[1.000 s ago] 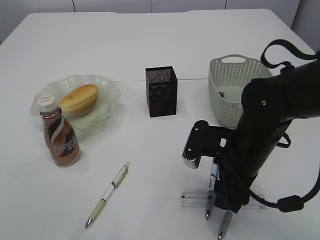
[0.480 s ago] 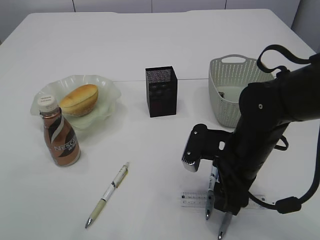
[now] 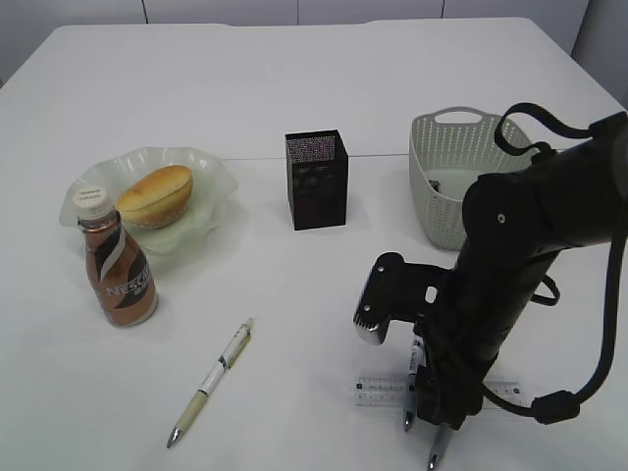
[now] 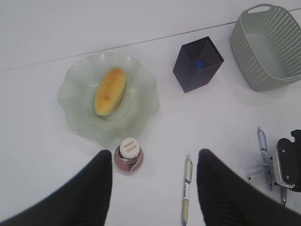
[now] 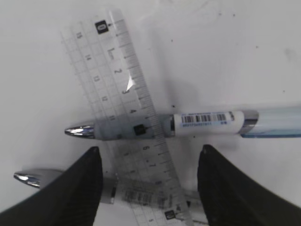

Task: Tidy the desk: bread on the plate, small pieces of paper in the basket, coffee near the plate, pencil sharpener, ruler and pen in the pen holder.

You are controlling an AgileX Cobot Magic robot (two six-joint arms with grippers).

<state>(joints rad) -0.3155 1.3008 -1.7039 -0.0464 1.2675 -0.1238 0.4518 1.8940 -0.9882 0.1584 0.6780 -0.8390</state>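
The flat clear plastic ruler [image 5: 136,141] is glossy with fine black markings. The square black metal-mesh pen holder [image 3: 316,180] looks matt, the grey-green perforated plastic basket [image 3: 442,147] smooth, the pale green wavy-rimmed dish [image 3: 211,182] translucent.

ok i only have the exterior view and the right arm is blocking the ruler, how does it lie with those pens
observer: the ruler lies across one pen and a second pen; both show through it.
operator: are the right fingers on it
observer: no, the right fingers stand open with the ruler between them, not closed on it.
operator: anything in the pen holder
observer: the left wrist view shows something small and blue inside the pen holder; I cannot tell what it is.
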